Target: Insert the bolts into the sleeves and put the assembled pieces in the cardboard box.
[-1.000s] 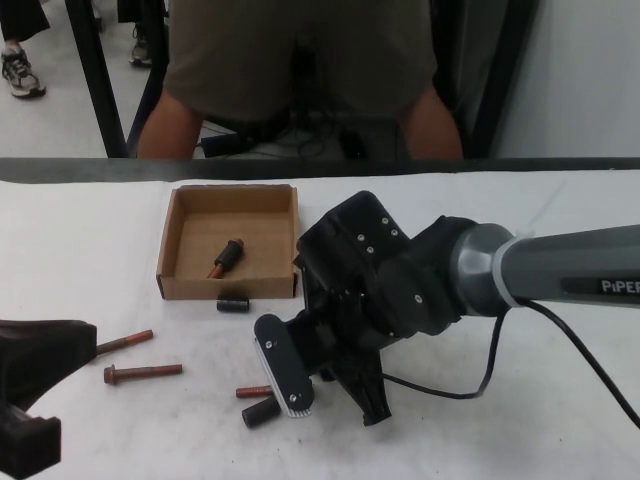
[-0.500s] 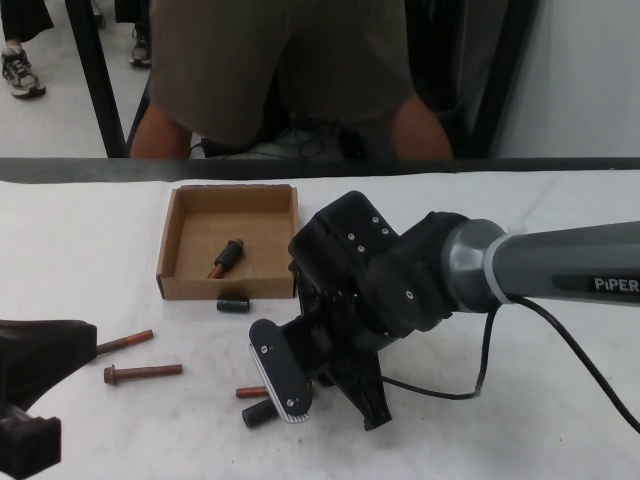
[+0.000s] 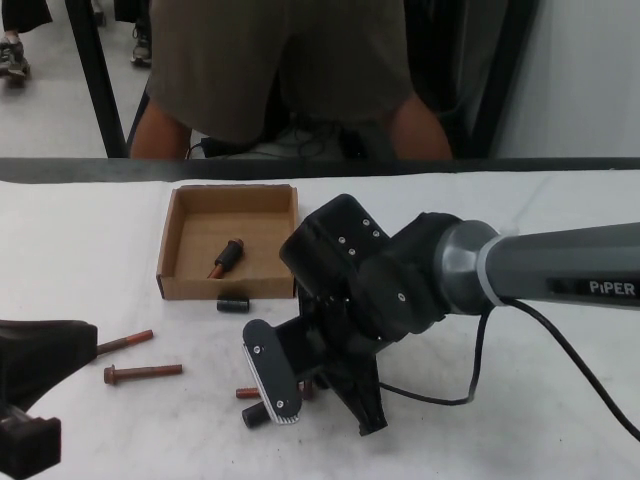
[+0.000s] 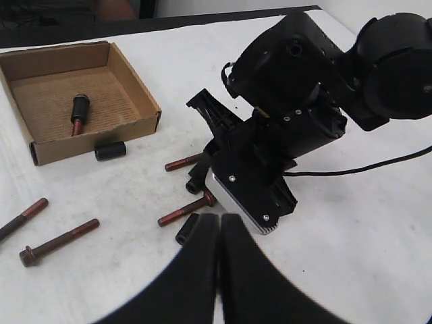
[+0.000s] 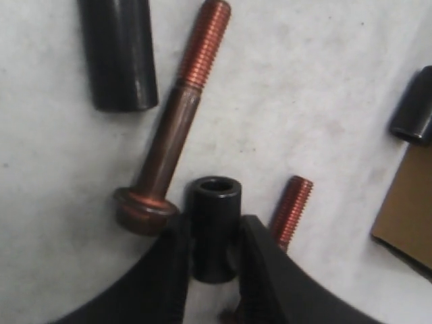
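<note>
The right gripper (image 5: 214, 233) grasps a sleeve (image 5: 214, 199) at the bench (image 3: 100, 250), touching a bolt (image 5: 169, 148) at its head and near the box (image 3: 228, 287). A straight lift should avoid dragging that bolt and keep the bore exposed. The left gripper (image 4: 219, 233), clenched and empty, would need to open to fetch the bolt.

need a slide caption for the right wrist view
The right pincer grips a black sleeve beside a loose copper bolt.
</note>
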Action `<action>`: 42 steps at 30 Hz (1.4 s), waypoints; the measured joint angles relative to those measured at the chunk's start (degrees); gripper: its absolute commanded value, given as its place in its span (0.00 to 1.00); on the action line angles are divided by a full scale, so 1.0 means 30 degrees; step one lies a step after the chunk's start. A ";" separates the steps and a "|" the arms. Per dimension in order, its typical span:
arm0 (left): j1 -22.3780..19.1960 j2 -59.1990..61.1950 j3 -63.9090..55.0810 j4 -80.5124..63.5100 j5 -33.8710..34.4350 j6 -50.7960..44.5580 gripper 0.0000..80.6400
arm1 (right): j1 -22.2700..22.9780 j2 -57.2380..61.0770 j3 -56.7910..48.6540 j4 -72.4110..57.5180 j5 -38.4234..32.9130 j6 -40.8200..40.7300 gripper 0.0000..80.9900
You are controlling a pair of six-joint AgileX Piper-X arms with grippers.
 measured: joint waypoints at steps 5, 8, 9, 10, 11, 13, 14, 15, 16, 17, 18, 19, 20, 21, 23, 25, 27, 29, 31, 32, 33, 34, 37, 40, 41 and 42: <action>0.0000 0.0000 0.0000 0.0000 0.0000 0.0000 0.01 | 0.0416 -0.0679 0.0085 0.0989 0.0185 0.1797 0.00; 0.0000 0.0000 0.0034 -0.0094 0.0000 0.0000 0.01 | 0.0525 -0.2335 0.0101 0.1623 0.0133 0.3899 0.00; 0.0000 0.0000 0.0054 -0.0335 0.0000 0.0000 0.01 | 0.0525 -0.2947 0.0101 0.1887 0.0063 0.4430 0.00; 0.0000 0.0000 0.0045 -0.0672 0.0036 0.0000 0.01 | 0.0525 -0.3501 0.0101 0.2114 -0.0078 0.4923 0.00; 0.0000 0.0000 0.0045 -0.1000 0.0027 0.0000 0.01 | 0.0525 -0.3628 0.0101 0.2171 -0.0184 0.5327 0.00; 0.0000 0.0050 0.0045 -0.2086 0.0027 0.0115 0.07 | 0.0525 -0.4886 0.0101 0.2751 -0.0311 0.6297 0.00; 0.0000 0.0146 0.0045 -0.2382 0.0064 0.0325 0.10 | 0.0525 -0.6273 0.0101 0.3113 -0.0373 0.6691 0.00; 0.0000 0.0357 0.0045 -0.2669 0.0146 0.0553 0.15 | 0.0525 -0.6912 0.0101 0.3489 -0.0461 0.7199 0.00; 0.0000 0.0998 0.0002 -0.2925 0.0320 0.0857 0.19 | 0.0525 -0.7527 0.0101 0.3940 -0.0561 0.7711 0.00; 0.0000 0.1071 0.0002 -0.2936 0.0836 0.1259 0.24 | 0.0525 -0.7992 0.0101 0.4752 -0.0668 0.8674 0.00; 0.0000 0.1474 0.0004 -0.2978 0.1175 0.1455 0.27 | 0.0525 -0.8488 0.0101 0.5202 -0.0676 0.9160 0.00; 0.0000 0.2514 0.0004 -0.3034 0.1614 0.1879 0.32 | 0.0525 -0.9004 0.0101 0.5684 -0.0728 0.9691 0.00; 0.0000 0.3079 0.0004 -0.3037 0.1719 0.2265 0.35 | 0.0525 -0.9411 0.0101 0.6049 -0.0726 1.0166 0.00; 0.0000 0.3721 0.0004 -0.3037 0.1758 0.2820 0.38 | 0.0525 -0.9883 0.0101 0.6491 -0.0726 1.0730 0.00; -0.0053 0.4954 -0.0117 -0.3037 0.1800 0.4156 0.41 | 0.0525 -1.0727 0.0101 0.7255 -0.0726 1.1819 0.00; -0.0295 0.6384 -0.0534 -0.3037 0.1550 0.5662 0.41 | 0.0525 -1.1589 0.0101 0.7919 -0.0726 1.2855 0.00; -0.0745 0.7950 -0.1209 -0.3105 0.0722 0.7372 0.41 | 0.0525 -1.2373 0.0101 0.8390 -0.0726 1.3422 0.00; -0.1290 0.9588 -0.2063 -0.3259 -0.0500 0.9121 0.41 | 0.0525 -1.3059 0.0224 0.8787 -0.0726 1.3643 0.00; -0.2120 1.1673 -0.3338 -0.3308 -0.2311 1.1878 0.41 | 0.0478 -1.3592 0.0460 0.9274 -0.0726 1.3745 0.00; -0.2182 1.1811 -0.3427 -0.3308 -0.2411 1.1878 0.41 | 0.0347 -1.4001 0.0731 0.9902 -0.0726 1.3788 0.00; -0.2447 1.2429 -0.3796 -0.3331 -0.2788 1.3046 0.41 | 0.0251 -1.4183 0.0893 1.0280 -0.0773 1.3810 0.00; -0.2773 1.3186 -0.4270 -0.3340 -0.3114 1.4181 0.41 | 0.0231 -1.4211 0.0923 1.0347 -0.0828 1.3810 0.00; -0.3558 1.5254 -0.5616 -0.3340 -0.3482 1.6887 0.41 | -0.0159 -1.4632 0.1360 1.1262 -0.0820 1.3810 0.00; -0.4114 1.7001 -0.6837 -0.3597 -0.3412 1.8738 0.41 | -0.0616 -1.5043 0.1940 1.1664 -0.0877 1.3810 0.00; -0.4269 1.7578 -0.7213 -0.3757 -0.3250 1.9287 0.41 | -0.0788 -1.5191 0.2117 1.1752 -0.0865 1.3810 0.00; -0.4364 1.8011 -0.7498 -0.3800 -0.3057 1.9735 0.41 | -0.0958 -1.5324 0.2259 1.1808 -0.1031 1.3810 0.00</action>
